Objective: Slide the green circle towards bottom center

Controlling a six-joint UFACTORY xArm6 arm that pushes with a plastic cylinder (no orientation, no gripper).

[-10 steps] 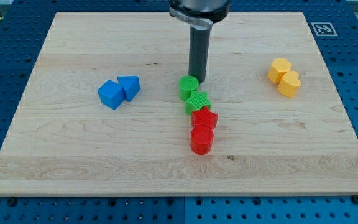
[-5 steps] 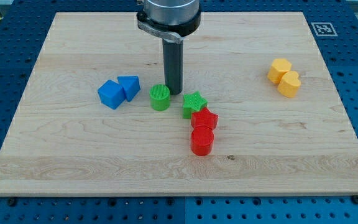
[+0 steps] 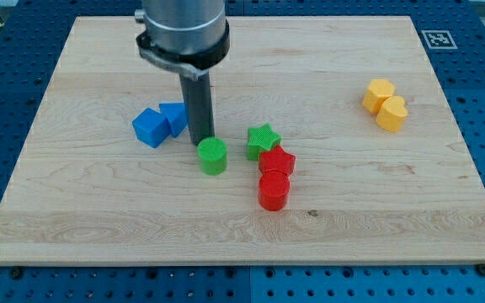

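**Rod tip behind the green circle**

No claw is fitted, so there is nothing to be apart, together or clamped; the arm ends in a straight dark rod, and my tip (image 3: pixel 199 141) stands on the bench (image 3: pixel 74 210) just above and slightly to the view's left of the green circle (image 3: pixel 212 156), touching it or very nearly so; the narrow gap cannot be made out.

The green circle sits a little left of the board's middle, upright on its flat face, apart from the other blocks. To its right, near but not touching, lies the green star (image 3: pixel 263 140). Against the star's lower right edge is the red star (image 3: pixel 277 161), and directly below that, touching it, the red cylinder (image 3: pixel 274 190). These three form a short line running toward the view's bottom.

On the view's left of the rod, two blue blocks sit pressed together: the blue cube (image 3: pixel 150 127) and, to its right, a blue wedge-like block (image 3: pixel 173 118), which lies just beside the rod shaft.

Well apart, at the view's right, two yellow blocks touch each other: a yellow hexagon (image 3: pixel 379 93) and a rounded yellow block (image 3: pixel 391 114) below and right of it.
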